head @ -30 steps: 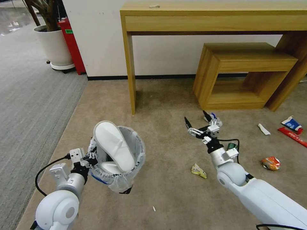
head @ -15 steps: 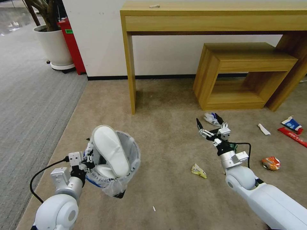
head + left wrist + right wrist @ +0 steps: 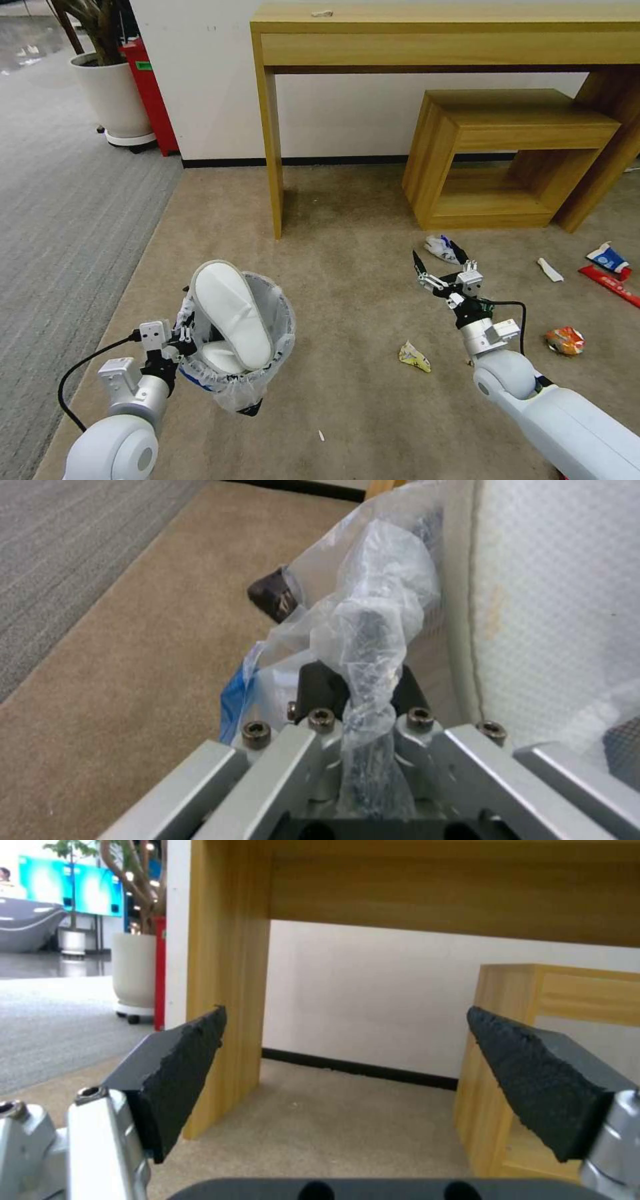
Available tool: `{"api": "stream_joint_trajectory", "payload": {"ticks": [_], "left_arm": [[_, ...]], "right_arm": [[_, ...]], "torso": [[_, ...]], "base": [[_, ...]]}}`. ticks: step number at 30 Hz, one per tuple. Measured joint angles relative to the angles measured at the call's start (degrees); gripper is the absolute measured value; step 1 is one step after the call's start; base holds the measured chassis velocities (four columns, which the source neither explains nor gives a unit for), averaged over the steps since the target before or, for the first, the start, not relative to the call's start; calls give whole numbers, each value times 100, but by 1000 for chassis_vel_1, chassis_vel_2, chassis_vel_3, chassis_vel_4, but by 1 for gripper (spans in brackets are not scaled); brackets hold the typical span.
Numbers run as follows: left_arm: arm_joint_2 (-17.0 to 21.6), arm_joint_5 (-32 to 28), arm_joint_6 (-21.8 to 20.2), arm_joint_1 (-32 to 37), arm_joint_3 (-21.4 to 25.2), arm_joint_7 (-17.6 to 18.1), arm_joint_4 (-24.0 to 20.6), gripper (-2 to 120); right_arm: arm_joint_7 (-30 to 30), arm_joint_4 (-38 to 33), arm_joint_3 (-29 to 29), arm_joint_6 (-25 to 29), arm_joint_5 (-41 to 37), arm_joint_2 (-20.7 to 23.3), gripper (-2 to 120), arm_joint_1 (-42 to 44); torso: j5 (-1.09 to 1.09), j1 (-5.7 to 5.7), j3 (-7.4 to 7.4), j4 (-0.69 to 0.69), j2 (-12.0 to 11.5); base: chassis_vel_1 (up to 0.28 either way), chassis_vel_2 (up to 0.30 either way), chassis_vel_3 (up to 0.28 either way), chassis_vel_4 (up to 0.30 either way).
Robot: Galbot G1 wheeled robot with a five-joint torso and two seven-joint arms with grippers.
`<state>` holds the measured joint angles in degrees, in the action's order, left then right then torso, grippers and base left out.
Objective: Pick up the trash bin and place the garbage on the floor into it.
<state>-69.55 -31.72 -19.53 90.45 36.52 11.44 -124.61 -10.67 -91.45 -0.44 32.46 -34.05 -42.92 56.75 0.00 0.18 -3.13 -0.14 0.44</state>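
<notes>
The trash bin (image 3: 257, 373), lined with a crinkled plastic bag, hangs tilted above the beige floor (image 3: 347, 293) at my left. My left gripper (image 3: 185, 333) is shut on its bagged rim (image 3: 363, 630). A white slipper (image 3: 230, 313) (image 3: 553, 605) stands on end in the bin, over a second one. My right gripper (image 3: 435, 253) (image 3: 347, 1065) hovers open and holds nothing, just in front of a crumpled blue-white wrapper (image 3: 441, 247). More garbage lies on the floor: a yellow wrapper (image 3: 415, 355), an orange wrapper (image 3: 565, 340), a white scrap (image 3: 550, 269), a blue-white carton (image 3: 607, 257), a red bar wrapper (image 3: 610, 281).
A wooden desk (image 3: 273, 133) stands against the wall, with a low wooden shelf unit (image 3: 507, 153) under it at the right. A white planter (image 3: 113, 100) and a red object (image 3: 150, 93) stand at the back left. Grey ribbed carpet (image 3: 60, 220) runs along the left.
My right gripper has moved right, staying open and uncovering the blue-white wrapper. The bin has sunk slightly and shifted left in my left gripper.
</notes>
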Motion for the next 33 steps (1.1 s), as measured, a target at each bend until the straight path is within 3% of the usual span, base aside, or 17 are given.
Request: {"api": "stream_joint_trajectory", "payload": {"ticks": [14,33], "left_arm": [[-75,41,-9,-11,2,4,69,2],[-73,-56,-36,-30,31,20,96,2]], "right_arm": [[134,140,-11,123,-98,22,93,-22],[223,253,-32,220,-74,-81,98,-19]], "torso": [[0,0,0,0,0],[-1,0,0,-4,0]], "base": [[-25,-21,-21,-34],[-104,-95,-97,-104]]}}
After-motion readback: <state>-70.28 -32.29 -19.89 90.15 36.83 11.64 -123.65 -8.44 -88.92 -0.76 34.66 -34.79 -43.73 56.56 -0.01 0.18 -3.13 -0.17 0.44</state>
